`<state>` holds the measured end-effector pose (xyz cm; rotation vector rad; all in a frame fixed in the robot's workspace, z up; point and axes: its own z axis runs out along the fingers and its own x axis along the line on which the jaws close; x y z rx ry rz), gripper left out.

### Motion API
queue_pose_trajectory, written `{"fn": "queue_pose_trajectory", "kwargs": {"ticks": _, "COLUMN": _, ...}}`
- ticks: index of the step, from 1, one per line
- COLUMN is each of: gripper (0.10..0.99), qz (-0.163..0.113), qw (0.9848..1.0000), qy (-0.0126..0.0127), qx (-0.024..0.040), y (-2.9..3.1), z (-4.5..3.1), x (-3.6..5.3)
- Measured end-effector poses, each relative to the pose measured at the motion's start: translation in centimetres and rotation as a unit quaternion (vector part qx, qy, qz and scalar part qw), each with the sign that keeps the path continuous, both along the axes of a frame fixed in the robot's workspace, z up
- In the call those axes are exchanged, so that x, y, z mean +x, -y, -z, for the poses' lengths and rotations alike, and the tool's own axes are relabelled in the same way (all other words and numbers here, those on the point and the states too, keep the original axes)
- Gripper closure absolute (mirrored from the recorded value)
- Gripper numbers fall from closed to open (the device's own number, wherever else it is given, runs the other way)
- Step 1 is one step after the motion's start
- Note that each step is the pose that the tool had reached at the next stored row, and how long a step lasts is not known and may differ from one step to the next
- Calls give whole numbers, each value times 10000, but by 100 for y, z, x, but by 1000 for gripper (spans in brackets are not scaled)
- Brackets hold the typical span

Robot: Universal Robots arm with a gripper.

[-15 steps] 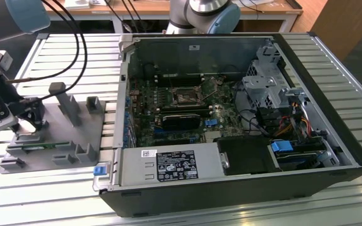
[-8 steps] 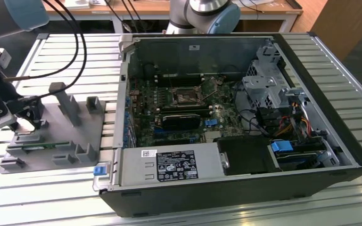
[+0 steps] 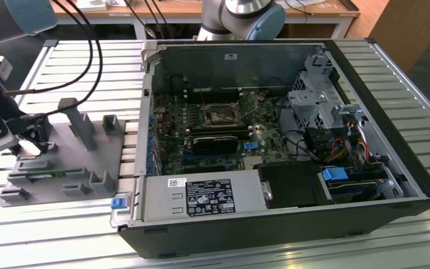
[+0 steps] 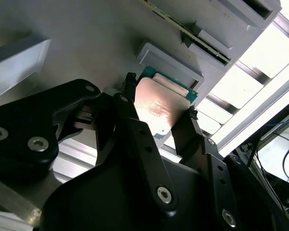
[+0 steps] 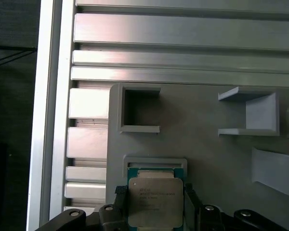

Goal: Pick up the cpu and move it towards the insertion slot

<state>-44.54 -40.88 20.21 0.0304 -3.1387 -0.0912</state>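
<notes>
In both wrist views the gripper (image 4: 160,96) is narrowed onto the cpu (image 4: 159,108). One black fingertip (image 4: 130,81) presses each of two opposite edges, and the silvery top faces the cameras. In the first wrist view the cpu (image 5: 155,202) lies at a shallow framed pocket of the grey fixture (image 5: 202,144), with a strip of its green board showing at the pocket's rim. Whether it rests in the pocket or hangs just above cannot be told.

In the exterior view the gripper (image 3: 36,144) stands low at the frame's left edge, over the left edge of the grey fixture (image 3: 88,162). A green memory stick (image 3: 47,174) lies just beside it. The fixture sits on a slatted metal table (image 3: 88,73). Black cables (image 3: 88,56) arc above it in the upper left of the frame.

Well apart, towards the frame's middle, an open computer case (image 3: 379,73) lies on its side. The insertion slot (image 3: 221,115) is on the board inside it, a dark square in a silvery frame.
</notes>
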Motion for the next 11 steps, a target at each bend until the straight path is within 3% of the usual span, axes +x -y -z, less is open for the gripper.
{"fn": "queue_pose_trajectory", "kwargs": {"ticks": 11, "gripper": 541, "qz": 0, "qw": 10000, "qy": 0, "qx": 0, "y": 0, "z": -24, "x": 0}}
